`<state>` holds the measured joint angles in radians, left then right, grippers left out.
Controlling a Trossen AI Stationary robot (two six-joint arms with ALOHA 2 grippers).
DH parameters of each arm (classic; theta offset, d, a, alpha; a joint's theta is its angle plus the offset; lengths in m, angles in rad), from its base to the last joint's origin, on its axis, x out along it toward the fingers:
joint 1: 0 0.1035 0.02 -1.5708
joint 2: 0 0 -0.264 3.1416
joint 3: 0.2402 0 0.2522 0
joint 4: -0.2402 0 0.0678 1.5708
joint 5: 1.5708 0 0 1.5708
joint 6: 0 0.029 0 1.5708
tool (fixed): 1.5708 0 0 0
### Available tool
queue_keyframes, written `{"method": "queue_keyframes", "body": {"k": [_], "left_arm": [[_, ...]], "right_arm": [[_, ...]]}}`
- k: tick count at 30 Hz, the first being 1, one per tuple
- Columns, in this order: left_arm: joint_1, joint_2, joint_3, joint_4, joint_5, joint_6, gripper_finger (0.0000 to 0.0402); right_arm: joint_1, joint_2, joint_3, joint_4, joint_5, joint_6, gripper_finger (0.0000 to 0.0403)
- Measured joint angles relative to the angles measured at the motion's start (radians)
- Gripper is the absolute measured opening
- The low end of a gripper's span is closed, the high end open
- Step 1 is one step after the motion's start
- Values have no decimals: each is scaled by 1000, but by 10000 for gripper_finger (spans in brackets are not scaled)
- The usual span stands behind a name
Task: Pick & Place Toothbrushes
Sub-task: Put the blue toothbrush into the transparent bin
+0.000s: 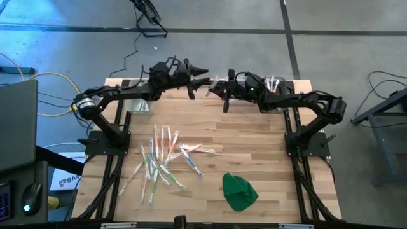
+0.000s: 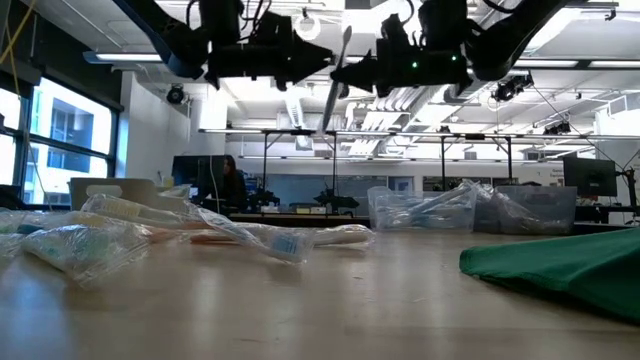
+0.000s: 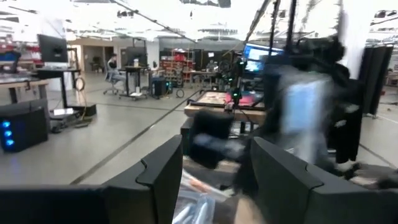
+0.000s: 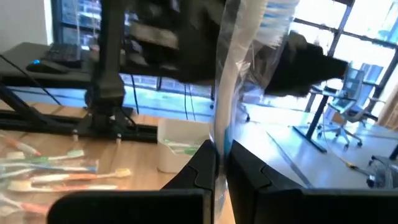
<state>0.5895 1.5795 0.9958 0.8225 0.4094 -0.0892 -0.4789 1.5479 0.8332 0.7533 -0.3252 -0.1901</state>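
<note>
My right gripper [image 4: 221, 149] is shut on one wrapped toothbrush [image 4: 225, 81], held high above the table's far middle [image 1: 213, 89]. My left gripper [image 3: 216, 146] stands open right beside it [image 1: 202, 80], facing it, with nothing between its fingers. Several more wrapped toothbrushes [image 1: 164, 159] lie in a loose pile flat on the wooden table [image 1: 254, 140], at its near left. In the low view the held brush [image 2: 335, 90] shows as a pale, nearly upright stick between the two dark grippers. My right gripper pinches the wrapped toothbrush along its shaft [image 4: 219, 134] between its two fingers. The fingers come level, from the table's right, and lie across the brush. The brush stands nearly upright in the hold, lifted clear of the table, with about half its length below the fingers.
A clear bin [image 1: 137, 105] holding a few brushes stands at the far left [image 4: 180, 146], another bin [image 1: 273, 83] at the far right. A green cloth lump [image 1: 240, 191] lies at the near right. Bare wood lies between the pile and the bins.
</note>
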Motion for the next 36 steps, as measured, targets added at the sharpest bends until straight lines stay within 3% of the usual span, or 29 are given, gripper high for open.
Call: {"method": "queue_keyframes", "body": {"k": [6,12,18,27,36], "left_arm": [[29,0,0,-20,13,-15,184],[29,0,0,-29,16,-15,184],[28,0,0,-37,8,-13,184],[24,0,0,-78,9,-20,184],[17,0,0,-203,9,-33,184]], "right_arm": [[-3,-114,-71,1,55,-19,12],[-16,-260,-197,-1,214,-14,12],[-49,-327,-342,91,372,117,12],[-58,-254,-438,236,586,319,12],[-56,-53,-438,374,768,428,12]]}}
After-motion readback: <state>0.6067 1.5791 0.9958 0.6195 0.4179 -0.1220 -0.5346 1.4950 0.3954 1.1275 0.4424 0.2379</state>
